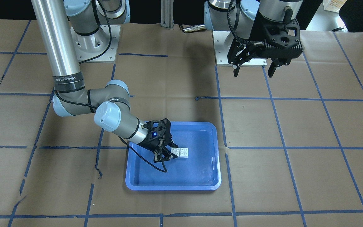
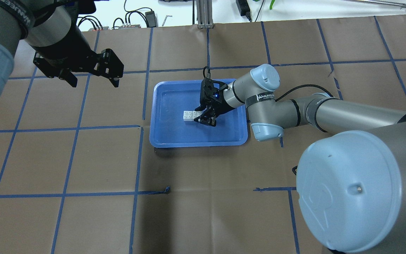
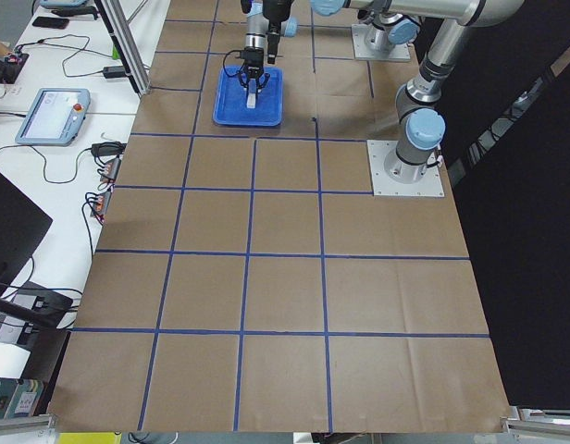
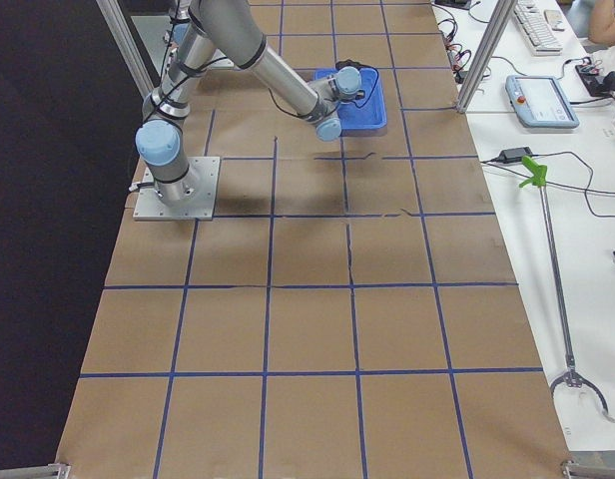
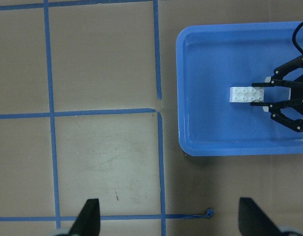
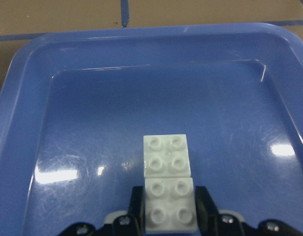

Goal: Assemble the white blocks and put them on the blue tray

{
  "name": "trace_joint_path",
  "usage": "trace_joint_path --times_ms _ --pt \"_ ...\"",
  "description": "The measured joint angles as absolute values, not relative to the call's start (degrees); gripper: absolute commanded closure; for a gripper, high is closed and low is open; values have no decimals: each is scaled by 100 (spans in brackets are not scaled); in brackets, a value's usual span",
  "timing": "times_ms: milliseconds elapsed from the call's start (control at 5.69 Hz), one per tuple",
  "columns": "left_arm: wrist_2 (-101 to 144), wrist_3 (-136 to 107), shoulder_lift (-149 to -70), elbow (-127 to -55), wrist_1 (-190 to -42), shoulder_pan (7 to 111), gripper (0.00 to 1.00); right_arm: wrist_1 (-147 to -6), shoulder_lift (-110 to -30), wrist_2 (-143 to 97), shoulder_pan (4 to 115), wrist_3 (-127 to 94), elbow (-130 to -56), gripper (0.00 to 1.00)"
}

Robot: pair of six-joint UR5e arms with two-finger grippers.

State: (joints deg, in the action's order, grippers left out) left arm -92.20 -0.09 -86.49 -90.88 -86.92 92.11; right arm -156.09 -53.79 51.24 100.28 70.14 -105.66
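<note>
Two white blocks point(image 1: 180, 152) lie end to end, studs up, on the floor of the blue tray point(image 1: 197, 173). My right gripper point(image 1: 164, 156) is low inside the tray, opening around the white blocks. In the right wrist view its fingers point(image 6: 204, 206) are on both sides of the near block point(image 6: 169, 209), and the far block point(image 6: 166, 155) sticks out in front. From overhead, the blocks point(image 2: 190, 115) lie left of the right gripper point(image 2: 204, 119). My left gripper point(image 2: 93, 83) is open and empty, raised above the table well left of the tray point(image 2: 174, 135).
Brown paper with a blue tape grid point(image 2: 139, 158) covers the table. The two arm base plates point(image 1: 247, 60) stand at the robot's side. Off the table's far edge lie cables point(image 2: 132, 17), and a teach pendant point(image 3: 54, 116) sits on the side bench.
</note>
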Motion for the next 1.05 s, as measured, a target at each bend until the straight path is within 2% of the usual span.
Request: trace_joint_path --times_ms 176,352,527,1055 --pt "-9222 -9 -8648 -9092 -8692 9211 1 -15609 -5381 5124 10027 7008 -10565 48" --pt "-9224 -9 -8648 -9094 -8692 9211 1 -15609 -5385 5124 10022 7006 -10561 19" --pt "-9221 -9 -8648 -9096 -8693 9211 1 -15607 -5384 5124 10022 7002 -10545 0" --pt "-9220 -9 -8649 -9090 -8684 9211 1 -15565 -5489 5216 9965 6655 -10441 0"
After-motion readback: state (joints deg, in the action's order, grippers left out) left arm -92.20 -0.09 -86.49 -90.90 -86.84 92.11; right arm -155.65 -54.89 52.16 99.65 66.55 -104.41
